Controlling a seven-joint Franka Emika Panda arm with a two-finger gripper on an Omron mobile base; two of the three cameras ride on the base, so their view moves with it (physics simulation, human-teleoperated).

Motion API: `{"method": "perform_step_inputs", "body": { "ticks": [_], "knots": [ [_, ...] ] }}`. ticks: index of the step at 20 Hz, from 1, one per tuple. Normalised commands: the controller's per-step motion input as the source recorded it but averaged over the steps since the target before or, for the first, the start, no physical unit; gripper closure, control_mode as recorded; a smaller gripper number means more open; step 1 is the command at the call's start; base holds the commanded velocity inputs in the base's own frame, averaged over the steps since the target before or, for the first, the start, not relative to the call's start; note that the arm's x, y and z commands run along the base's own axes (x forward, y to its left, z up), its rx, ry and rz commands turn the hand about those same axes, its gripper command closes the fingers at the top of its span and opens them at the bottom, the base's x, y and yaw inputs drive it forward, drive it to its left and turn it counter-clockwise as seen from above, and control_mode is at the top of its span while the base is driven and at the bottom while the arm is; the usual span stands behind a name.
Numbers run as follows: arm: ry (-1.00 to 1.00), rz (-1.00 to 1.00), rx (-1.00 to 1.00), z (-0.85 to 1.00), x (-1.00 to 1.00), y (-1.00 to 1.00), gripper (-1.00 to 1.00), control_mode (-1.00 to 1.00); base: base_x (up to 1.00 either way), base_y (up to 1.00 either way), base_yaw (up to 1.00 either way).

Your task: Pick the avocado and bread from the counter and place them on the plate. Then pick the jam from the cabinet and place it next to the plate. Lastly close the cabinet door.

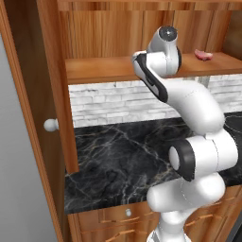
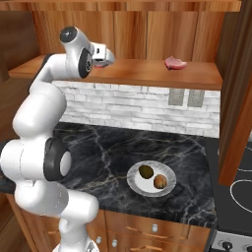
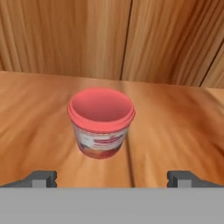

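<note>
On the cabinet [image 2: 147,29] shelf the jam [image 3: 101,122] stands upright just ahead of our gripper [image 3: 112,178], whose fingertips [image 3: 41,178] sit wide apart, one to each side of the jar and nearer than it, touching nothing. We see bare shelf wood all round the jar and the plank back wall well behind it. In the right base view our hand [image 2: 101,54] reaches in over the shelf's near edge, and a flat pink lump [image 2: 175,63] lies further right on the same shelf, well apart. Below, on the counter [image 2: 98,147], the plate [image 2: 167,172] carries the avocado [image 2: 145,171] and the bread [image 2: 160,182] side by side. The left base view shows the open cabinet door [image 1: 33,118] with its white knob [image 1: 50,125] at far left, the arm hiding the jar
</note>
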Motion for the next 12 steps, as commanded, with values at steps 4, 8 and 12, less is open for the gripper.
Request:
{"method": "perform_step_inputs", "body": {
  "ticks": [4,8,12],
  "knots": [
    [0.0,0.0,0.0,0.0,0.39,0.05,-1.0,-1.0,0.0,0.0,0.0],
    [0.0,0.0,0.0,0.0,0.36,0.08,-1.0,-1.0,0.0,0.0,0.0],
    [0.0,0.0,0.0,-0.03,0.34,0.05,-1.0,-1.0,0.0,0.0,0.0]
  ]
}}
